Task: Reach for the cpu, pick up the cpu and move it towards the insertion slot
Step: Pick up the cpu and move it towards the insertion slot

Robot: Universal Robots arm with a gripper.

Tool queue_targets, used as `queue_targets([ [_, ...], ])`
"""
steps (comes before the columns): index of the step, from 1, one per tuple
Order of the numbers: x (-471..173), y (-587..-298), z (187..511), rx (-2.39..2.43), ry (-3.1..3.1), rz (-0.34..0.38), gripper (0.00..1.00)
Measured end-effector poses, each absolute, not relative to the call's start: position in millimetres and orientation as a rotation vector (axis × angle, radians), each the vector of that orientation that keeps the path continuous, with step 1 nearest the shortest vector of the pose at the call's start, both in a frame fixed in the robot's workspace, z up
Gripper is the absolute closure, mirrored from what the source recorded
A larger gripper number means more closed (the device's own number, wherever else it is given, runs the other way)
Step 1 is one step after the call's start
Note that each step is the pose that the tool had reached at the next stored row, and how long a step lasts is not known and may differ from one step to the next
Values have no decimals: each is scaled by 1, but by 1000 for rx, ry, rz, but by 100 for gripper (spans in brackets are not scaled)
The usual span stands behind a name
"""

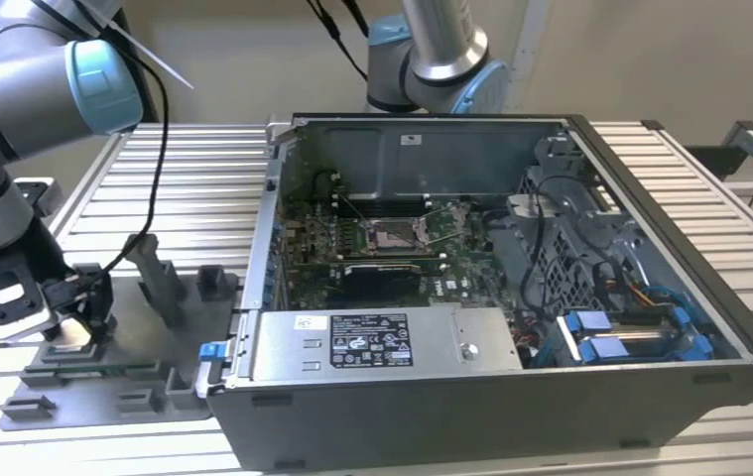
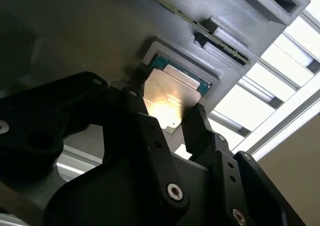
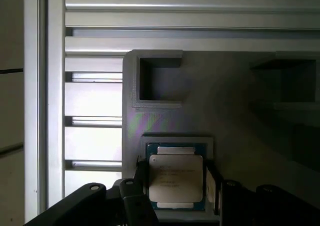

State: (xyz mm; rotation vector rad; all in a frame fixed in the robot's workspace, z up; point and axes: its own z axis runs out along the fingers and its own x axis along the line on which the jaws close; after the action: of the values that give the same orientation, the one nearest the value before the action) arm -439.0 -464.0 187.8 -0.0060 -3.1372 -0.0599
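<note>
Exterior view: my hand [image 1: 65,332] low over grey tray [image 1: 98,397] on bench [image 1: 190,188], exterior view's left; insertion slot [image 1: 394,235] well apart, inside open PC case [image 1: 482,397].
Second wrist view: hand pinching cpu [image 2: 170,93] at opp. edges.
First wrist view: cpu flat in tray pocket [image 3: 177,140].

So the arm [image 1: 12,109] is over on the exterior view's left, with its gripper [image 1: 65,332] down low on the grey tray [image 1: 118,392], a bright glow right under it. The open computer case [image 1: 482,407] sits just beside the tray on the slatted table [image 1: 197,169]. The insertion slot [image 1: 394,235] is inside the case on the green board [image 1: 308,248], well apart from the gripper.
</note>
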Motion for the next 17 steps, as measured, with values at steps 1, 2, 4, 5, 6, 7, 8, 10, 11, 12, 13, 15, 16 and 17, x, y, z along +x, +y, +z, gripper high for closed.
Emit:
queue_targets([
  [1,-439,-464,188,-6,-3137,-60,100],
  [2,-439,-464,188,-6,-3137,-60,100],
  [4,-439,-464,190,-6,-3137,-59,100],
  [5,-439,-464,190,-6,-3137,-60,100],
  [6,-439,-464,191,-6,-3137,-60,100],
  [7,-439,-464,193,-6,-3137,-60,100],
  [8,-439,-464,194,-6,-3137,-60,100],
  [10,-439,-464,197,-6,-3137,-60,100],
  [11,-439,-464,199,-6,-3137,-60,100],
  [12,-439,-464,201,-6,-3137,-60,100],
  [13,-439,-464,203,-6,-3137,-60,100],
  [15,-439,-464,208,-6,-3137,-60,100],
  [16,-439,-464,210,-6,-3137,-60,100],
  [17,-439,-464,213,-6,-3137,-60,100],
])
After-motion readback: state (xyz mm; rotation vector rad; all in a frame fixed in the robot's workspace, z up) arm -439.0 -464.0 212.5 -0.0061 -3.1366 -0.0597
